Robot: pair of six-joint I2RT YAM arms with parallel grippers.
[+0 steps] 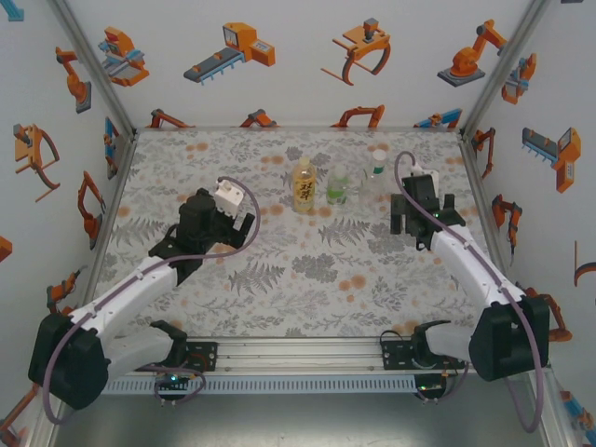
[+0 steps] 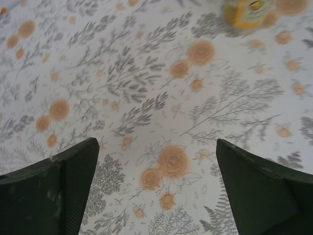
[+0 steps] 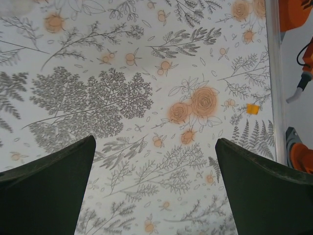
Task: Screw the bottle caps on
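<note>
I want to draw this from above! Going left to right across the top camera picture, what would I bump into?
left gripper → amber-yellow bottle → short green-tinted bottle → slim clear bottle → right gripper

No writing can be read anywhere. The amber bottle carries a yellow label with dark marks down its front, too small to make out, and the left wrist view shows it blurred. The slim clear bottle has a label that is equally illegible.
</note>
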